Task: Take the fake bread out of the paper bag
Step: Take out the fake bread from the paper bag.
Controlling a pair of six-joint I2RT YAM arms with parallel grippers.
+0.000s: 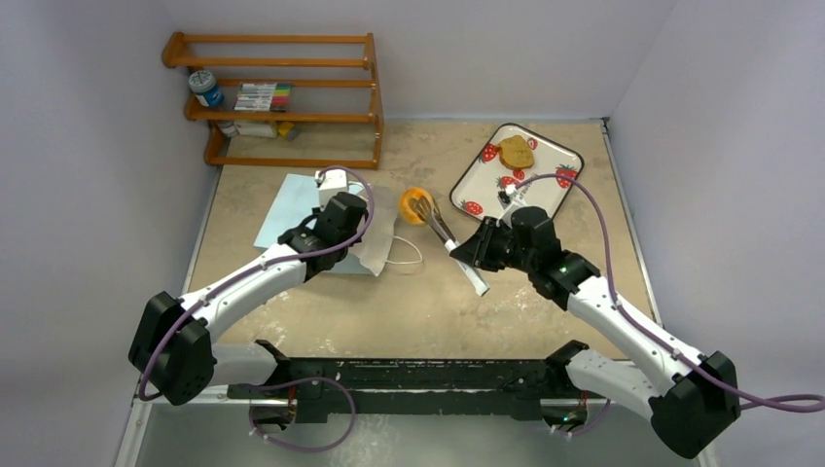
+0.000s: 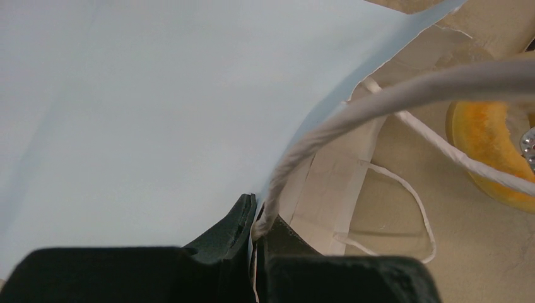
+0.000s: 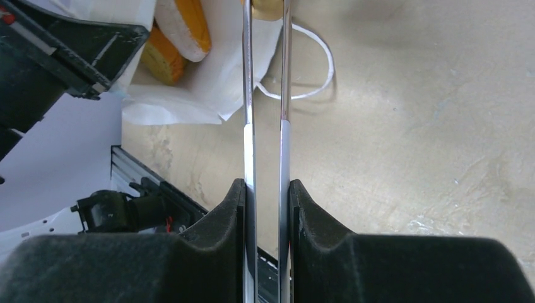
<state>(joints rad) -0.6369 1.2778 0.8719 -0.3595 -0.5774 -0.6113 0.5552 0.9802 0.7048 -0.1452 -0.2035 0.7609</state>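
The light blue paper bag [image 1: 287, 209] lies flat, its white mouth [image 1: 375, 243] facing right. My left gripper [image 1: 336, 219] is shut on the bag's upper rim by a white cord handle [image 2: 391, 95]; the blue side [image 2: 158, 113] fills the left wrist view. My right gripper [image 1: 477, 255] is shut on metal tongs [image 1: 438, 229], whose tips reach the orange ring doughnut [image 1: 416, 206] just outside the mouth. In the right wrist view, the tongs [image 3: 265, 126] run up between my fingers. A pale roll with orange centre [image 3: 186, 25] and a golden slice [image 3: 161, 60] lie in the mouth. One toast slice [image 1: 516, 153] sits on the tray.
The white strawberry-print tray [image 1: 545, 185] stands at the back right, beyond my right gripper. A wooden rack [image 1: 282, 97] with a jar and markers stands at the back left. A loose cord handle loop [image 1: 404, 255] lies on the table in front of the bag's mouth.
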